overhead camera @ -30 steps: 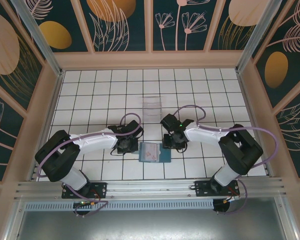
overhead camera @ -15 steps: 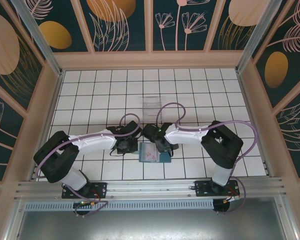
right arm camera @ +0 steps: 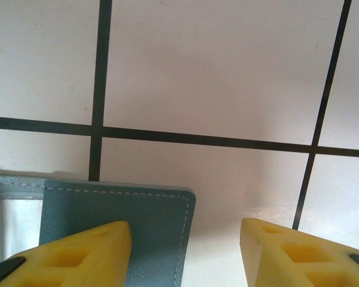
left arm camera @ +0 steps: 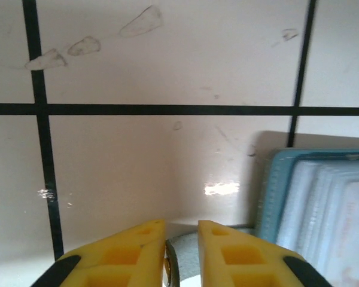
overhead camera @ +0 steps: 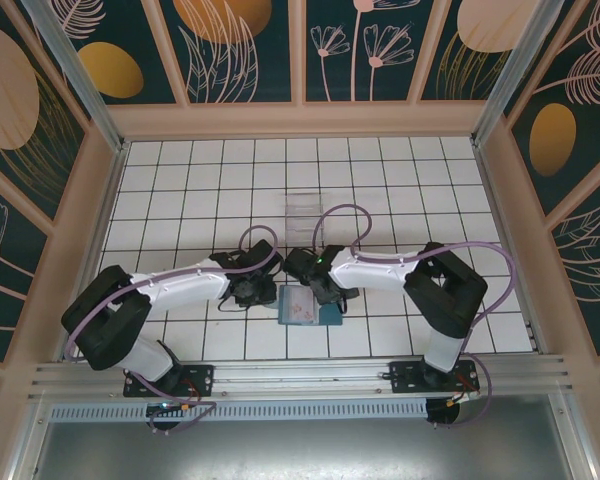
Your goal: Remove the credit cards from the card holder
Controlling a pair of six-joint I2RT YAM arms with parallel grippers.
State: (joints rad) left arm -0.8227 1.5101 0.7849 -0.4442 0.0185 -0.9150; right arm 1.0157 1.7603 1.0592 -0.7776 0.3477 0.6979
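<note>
Card holder (overhead camera: 328,314) lies open and flat on the white tiled table (overhead camera: 200,200), near the front edge and midway between the two arms, with its slate-blue cover showing along the right and lower sides. A whitish card (overhead camera: 298,305) covers its left half, inside the card holder's outline. From overhead I cannot tell whether it is tucked into a slot or lying loose on top. Just beside the holder's left edge sits the left gripper (overhead camera: 272,293). In the left wrist view its yellow fingers (left arm camera: 131,251) stand only a little apart, with a narrow gap between them. The holder's blue rim and pale layered inside lie off to the right of the fingertips, not between them. A thin dark edge shows in that gap against one finger; what it is, and whether it is gripped, I cannot tell. Over the holder's upper right part hangs the right gripper (overhead camera: 326,292). In the right wrist view its jaws are spread wide, one fingertip over a stitched corner of the blue cover and the other over bare tile, with nothing pinched between them. Farther back on the table, just behind the grippers, stands a clear plastic box (overhead camera: 303,212).
</note>
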